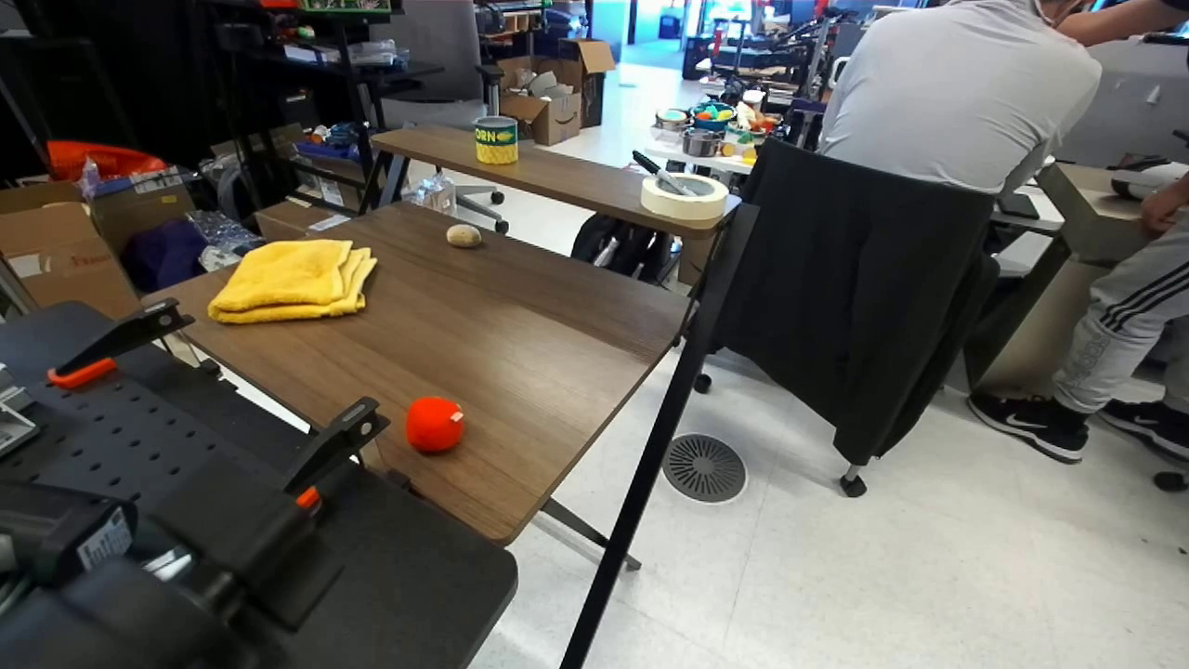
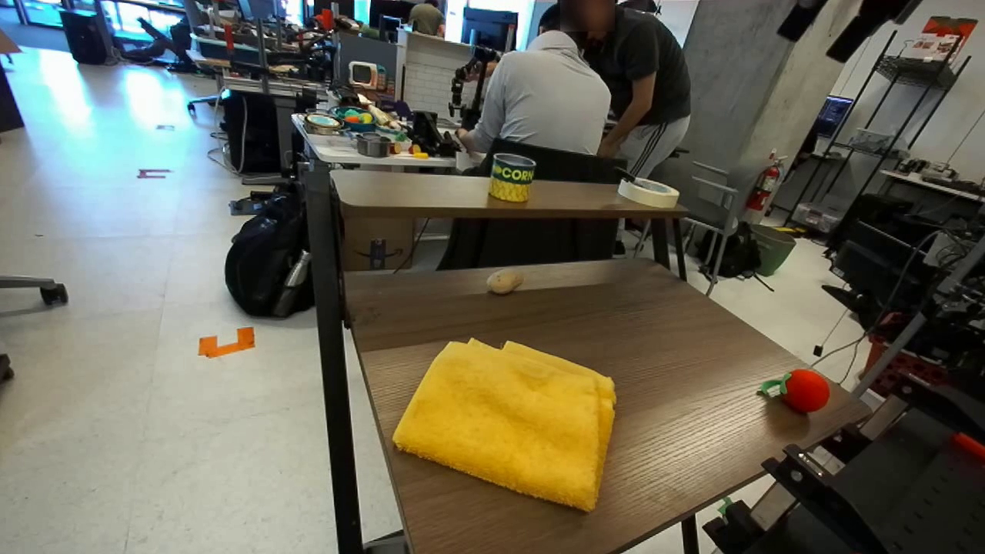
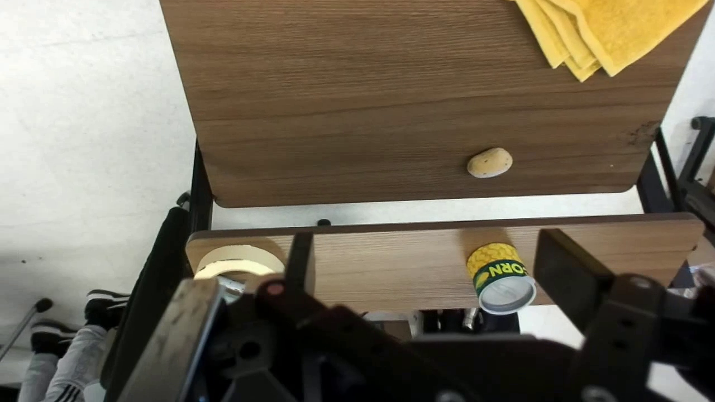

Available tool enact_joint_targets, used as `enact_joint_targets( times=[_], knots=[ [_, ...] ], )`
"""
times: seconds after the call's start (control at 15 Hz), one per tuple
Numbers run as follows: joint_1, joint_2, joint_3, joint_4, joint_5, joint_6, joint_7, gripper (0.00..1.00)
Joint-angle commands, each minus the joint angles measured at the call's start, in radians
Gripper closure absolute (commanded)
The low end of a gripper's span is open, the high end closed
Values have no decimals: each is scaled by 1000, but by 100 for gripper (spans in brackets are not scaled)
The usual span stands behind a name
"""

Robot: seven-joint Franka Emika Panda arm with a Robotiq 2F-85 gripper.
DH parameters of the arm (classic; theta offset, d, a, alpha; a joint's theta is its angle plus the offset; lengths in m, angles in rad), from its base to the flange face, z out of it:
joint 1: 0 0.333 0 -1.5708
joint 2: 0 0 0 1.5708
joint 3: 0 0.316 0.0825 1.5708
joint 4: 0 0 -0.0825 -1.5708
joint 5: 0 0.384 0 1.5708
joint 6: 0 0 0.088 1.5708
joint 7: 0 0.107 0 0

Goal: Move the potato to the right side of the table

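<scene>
I take this as the reach ahead of the grasp: my gripper (image 3: 427,248) is released, its fingers (image 3: 301,262) spread wide with nothing pinched between them. The corn can (image 3: 496,272) that shows through the gap stands beyond them, on the raised shelf (image 3: 391,273). The potato (image 3: 490,162) lies on the bench (image 3: 335,111) just inside the shelf-side edge, nearer my left-hand edge than my right; the folded yellow towel (image 3: 620,30) lies apart from it, toward the near left corner. Reading "right" as my own, it should end up by the edge where the toy tomato (image 2: 806,390) sits near a corner, so the lift and the carry are both to come.

The potato's long axis runs roughly along the shelf-side edge with a slight skew: the end toward my left turns a little in over the bench, the opposite end a little toward the shelf. Both ends look rounded, so I cannot name one as its front.

My fingers are spread along much the same line, so closing like this would likely pinch it end to end. The next move, as I judge it, is to turn the wrist about a quarter, centre over the potato and come down across its narrower width, clear of the shelf.
</scene>
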Motion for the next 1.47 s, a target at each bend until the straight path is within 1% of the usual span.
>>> enact_joint_targets(
  times=[0.0, 0.07, 0.2, 0.33, 0.4, 0.47, 0.67, 0.93, 1.0, 1.13, 1.27, 1.4],
  knots=[
    [18, 182, 73, 103, -248, 33, 202, 0],
    [38, 225, 80, 125, -318, 20, 244, 0],
    [85, 321, 86, 157, -367, 32, 215, 0],
    [113, 400, 91, 194, -341, 53, 121, 0],
    [125, 427, 89, 211, -341, 76, 99, 0],
    [135, 362, 71, 150, -324, 47, 151, 0],
    [149, 428, 69, 195, -320, 69, 115, 0],
    [148, 429, 69, 207, -321, 69, 105, 0],
    [142, 446, 68, 225, -314, 52, 87, 0],
    [101, 513, 110, 310, -191, -70, -36, 0],
    [95, 606, 113, 442, -119, -226, -108, 0],
    [88, 675, 145, 544, -47, -326, -204, 0]
  ],
)
